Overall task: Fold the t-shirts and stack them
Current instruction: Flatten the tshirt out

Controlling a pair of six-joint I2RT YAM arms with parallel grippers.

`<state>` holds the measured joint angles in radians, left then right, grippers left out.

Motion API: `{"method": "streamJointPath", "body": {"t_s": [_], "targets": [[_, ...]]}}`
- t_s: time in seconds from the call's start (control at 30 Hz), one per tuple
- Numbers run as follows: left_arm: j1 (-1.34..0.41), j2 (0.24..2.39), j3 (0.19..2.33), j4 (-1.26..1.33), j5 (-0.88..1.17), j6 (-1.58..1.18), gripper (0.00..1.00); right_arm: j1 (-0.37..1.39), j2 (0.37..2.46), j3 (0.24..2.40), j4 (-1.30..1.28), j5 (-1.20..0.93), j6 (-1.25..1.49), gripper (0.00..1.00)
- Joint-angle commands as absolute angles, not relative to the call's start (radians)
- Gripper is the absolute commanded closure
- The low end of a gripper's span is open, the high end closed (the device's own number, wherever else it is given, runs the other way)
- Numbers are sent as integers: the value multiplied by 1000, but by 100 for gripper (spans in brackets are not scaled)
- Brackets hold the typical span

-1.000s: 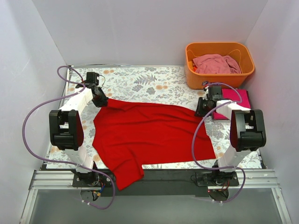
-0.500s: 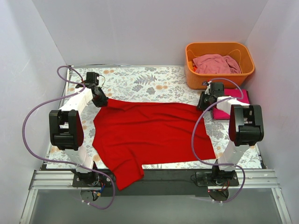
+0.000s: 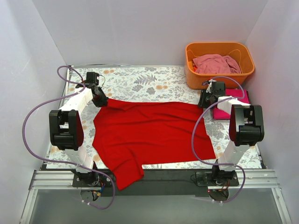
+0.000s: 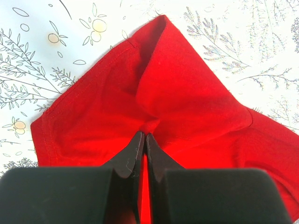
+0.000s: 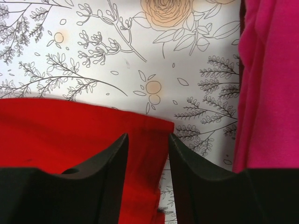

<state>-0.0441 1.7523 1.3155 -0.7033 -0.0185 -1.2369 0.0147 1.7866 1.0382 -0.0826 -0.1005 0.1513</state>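
Observation:
The bright red t-shirt [image 3: 149, 133] lies spread across the middle of the table, its lower left part hanging over the near edge. My left gripper [image 3: 100, 100] is at the shirt's far left corner, shut on a pinch of the red cloth [image 4: 187, 98], which bunches up at the fingertips [image 4: 138, 144]. My right gripper [image 3: 206, 99] hovers open over the shirt's far right corner [image 5: 154, 126], which lies flat on the table under the gap. The folded magenta t-shirt [image 3: 232, 104] lies just right of it, and shows in the right wrist view [image 5: 271, 84]. The pale pink t-shirt [image 3: 216, 63] is crumpled in the basket.
The orange basket [image 3: 247, 70] stands at the far right corner, behind the magenta shirt. A floral tablecloth [image 3: 140, 81] covers the table. White walls close in on the left, back and right. Purple cables loop beside both arms.
My right gripper has opened, let the red shirt's far right corner drop flat, and drawn slightly toward the back. The left gripper has held still.

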Motion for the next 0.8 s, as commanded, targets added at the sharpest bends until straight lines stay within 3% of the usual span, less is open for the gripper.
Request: {"method": "streamJointPath", "body": {"t_s": [0.0, 0.77], "targets": [[-41, 1721, 1347, -706, -25, -1229, 100, 14, 1758, 1072, -51, -51, 110, 53], [-41, 1736, 1353, -707, -18, -1235, 100, 14, 1865, 1078, -94, -150, 3, 60]]}}
